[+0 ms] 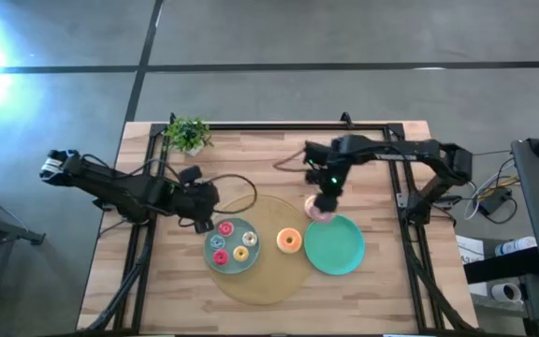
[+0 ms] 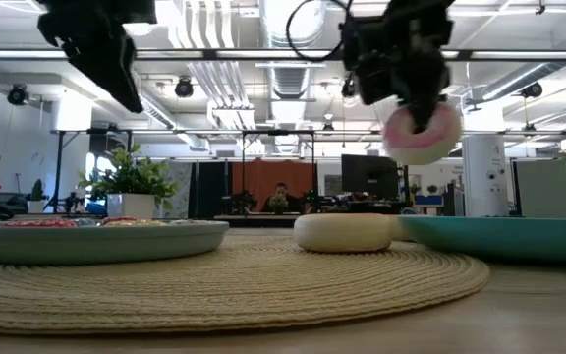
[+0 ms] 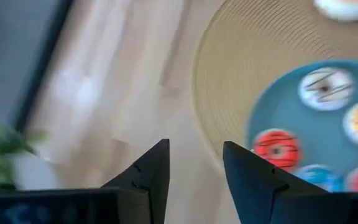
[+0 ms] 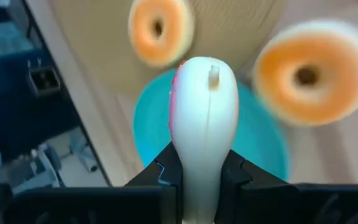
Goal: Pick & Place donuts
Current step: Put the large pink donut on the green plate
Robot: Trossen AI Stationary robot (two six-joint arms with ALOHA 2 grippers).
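pink-iced toy donut (image 1: pixel 320 212) held on edge between right fingers (image 1: pixel 325 205), closed on its rim, lifted above the 11 o'clock edge of the round green plate (image 1: pixel 337 249). looks light, stiff, smooth; probably slippery, best pinched across the ring as now. orange-iced toy donut (image 1: pixel 289 241) on round woven mat (image 1: pixel 271 281). left fingers (image 3: pixel 194 167) parted, empty, near grey-blue plate (image 1: pixel 212 262) at 10 o'clock.

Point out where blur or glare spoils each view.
High view: bright glare in the top-left corner, on the floor. Low view: the woven mat up close is soft. Left wrist view: smeared throughout, the plant and the donuts on the grey-blue plate streaked. Right wrist view: the background behind the pink donut in the right hand is soft, and two orange rings look doubled.
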